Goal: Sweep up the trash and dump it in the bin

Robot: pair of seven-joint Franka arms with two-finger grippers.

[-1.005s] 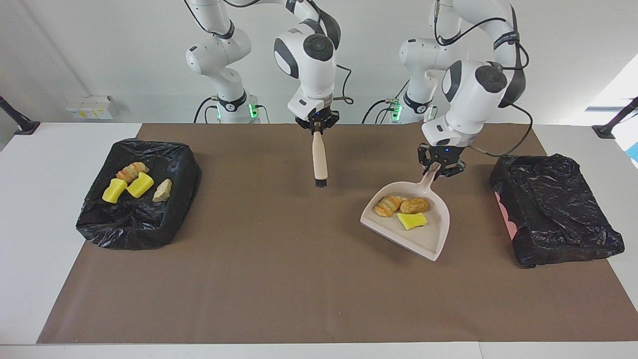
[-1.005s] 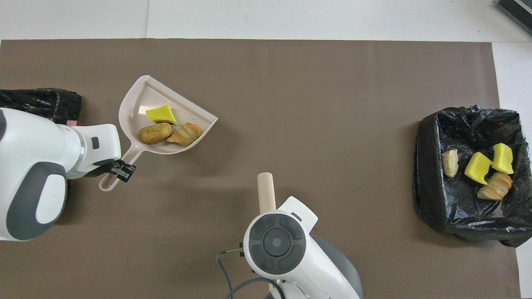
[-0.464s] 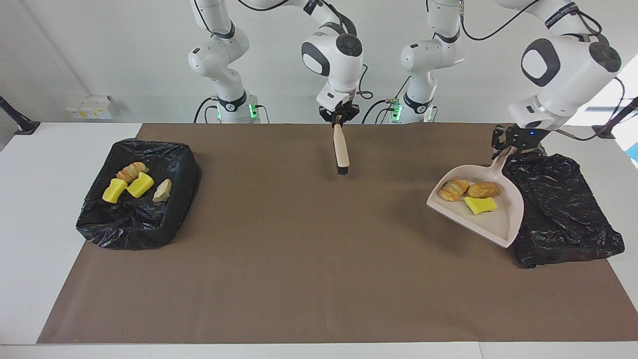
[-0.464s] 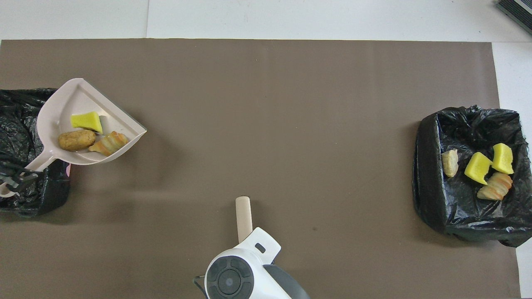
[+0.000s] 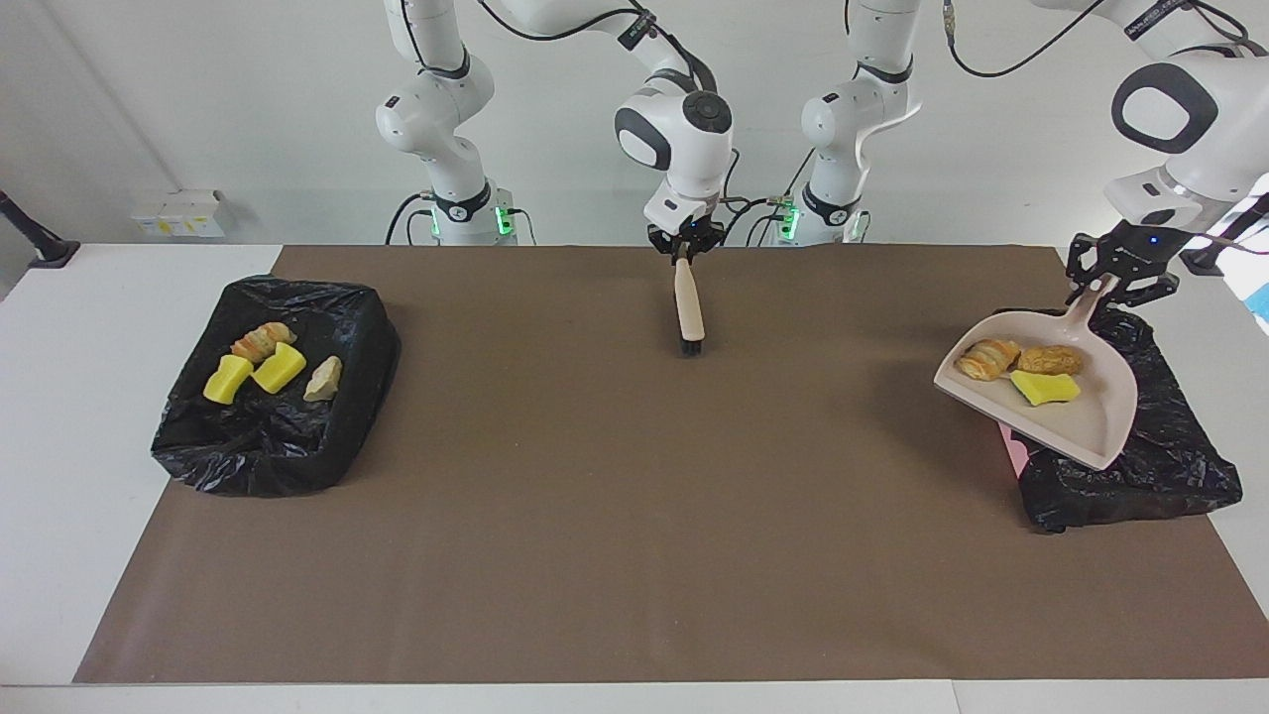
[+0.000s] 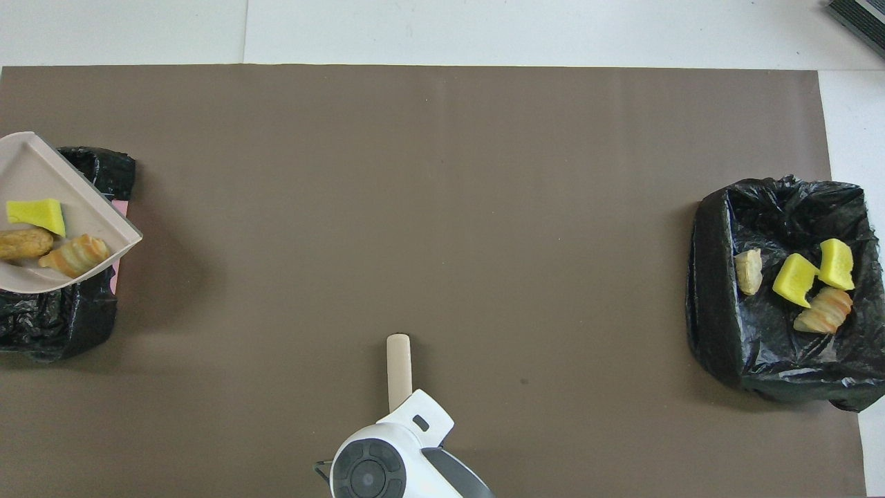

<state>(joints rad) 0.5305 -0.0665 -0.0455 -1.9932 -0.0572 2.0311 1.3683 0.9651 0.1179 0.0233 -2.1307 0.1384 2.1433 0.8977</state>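
My left gripper [image 5: 1108, 285] is shut on the handle of the beige dustpan [image 5: 1081, 421], which hangs in the air over the black-lined bin [image 5: 1170, 466] at the left arm's end of the table. Three pieces of trash lie in the pan: a striped pastry lump [image 5: 986, 357], a brown bun [image 5: 1051, 359] and a yellow sponge chunk [image 5: 1043, 389]. In the overhead view the pan [image 6: 34, 166] covers part of that bin [image 6: 55, 325]. My right gripper [image 5: 683, 256] is shut on a wooden-handled brush [image 5: 688, 312], bristles down over the mat close to the robots.
A second black-lined bin [image 5: 278, 416] stands at the right arm's end, holding several scraps [image 5: 281, 367] of yellow sponge and tan bread. A brown mat [image 5: 595, 516] covers the table between the two bins.
The left arm has carried the loaded dustpan from over the mat's middle to above the bin at its own end. The right arm has drawn the brush back toward the robots.
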